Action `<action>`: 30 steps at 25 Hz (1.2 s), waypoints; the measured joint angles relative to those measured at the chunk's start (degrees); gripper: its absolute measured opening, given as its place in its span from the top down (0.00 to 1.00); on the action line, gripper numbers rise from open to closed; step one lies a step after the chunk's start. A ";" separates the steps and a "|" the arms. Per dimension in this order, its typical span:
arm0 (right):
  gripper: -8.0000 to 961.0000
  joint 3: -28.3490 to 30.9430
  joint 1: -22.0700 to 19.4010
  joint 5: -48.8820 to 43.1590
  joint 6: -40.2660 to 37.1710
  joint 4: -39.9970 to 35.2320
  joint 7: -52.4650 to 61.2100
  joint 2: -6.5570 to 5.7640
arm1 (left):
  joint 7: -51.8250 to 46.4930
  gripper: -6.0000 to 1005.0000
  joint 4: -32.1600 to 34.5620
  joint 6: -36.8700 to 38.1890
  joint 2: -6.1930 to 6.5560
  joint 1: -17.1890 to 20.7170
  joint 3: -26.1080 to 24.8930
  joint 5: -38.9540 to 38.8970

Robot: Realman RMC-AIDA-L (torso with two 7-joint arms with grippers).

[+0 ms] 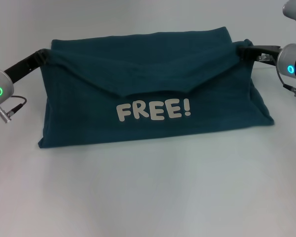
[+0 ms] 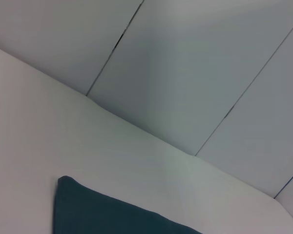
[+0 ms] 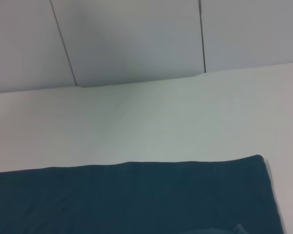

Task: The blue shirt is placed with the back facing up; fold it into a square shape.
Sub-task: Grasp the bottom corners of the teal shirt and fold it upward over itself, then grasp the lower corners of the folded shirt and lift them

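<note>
Both grippers' jaws are nearly closed. Our left gripper (image 1: 45, 53) meets the shirt (image 1: 153, 98) at its ten o'clock corner; our right gripper (image 1: 242, 49) meets it at two o'clock. Between them, the shirt lies on the table (image 1: 148, 197) folded into a wide band, a flap overlapping above white lettering "FREE!" (image 1: 153, 110).

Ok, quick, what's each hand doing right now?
Left hand: at the blue shirt's far left corner; holding it.
Right hand: at its far right corner; holding it.
</note>
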 joint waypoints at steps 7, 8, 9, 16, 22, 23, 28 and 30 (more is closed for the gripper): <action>0.69 0.01 -0.50 0.27 -0.09 -2.63 0.00 0.72 | 0.41 0.81 0.21 -0.28 -0.18 0.11 -0.43 0.02; 0.65 0.04 -0.52 0.29 -0.01 -2.83 0.00 0.78 | 0.41 0.76 0.22 -0.31 -0.17 0.11 -0.55 -0.06; 0.61 0.08 -0.53 0.32 0.08 -3.00 0.00 0.82 | 0.49 0.71 0.25 -0.35 -0.11 0.19 -0.67 -0.55; 0.33 0.06 -0.71 1.74 -0.02 -4.28 0.27 0.52 | 1.50 0.46 0.36 -0.45 0.18 0.82 -0.35 -3.54; 0.24 0.01 -2.86 1.81 -7.51 -4.98 3.94 -0.94 | 1.21 0.33 0.68 0.46 0.42 2.28 2.04 -3.04; 0.24 0.01 -3.55 1.77 -9.43 -5.22 4.97 -1.35 | 0.99 0.30 1.08 1.06 0.46 2.94 3.22 -3.04; 0.24 -0.09 -8.41 1.50 -21.50 -8.49 11.81 -3.25 | -0.27 0.24 4.84 7.39 0.48 7.75 7.61 -3.31; 0.24 -0.09 -10.55 1.47 -26.57 -9.93 14.81 -4.00 | -0.55 0.25 6.25 10.94 0.47 9.83 7.97 -3.24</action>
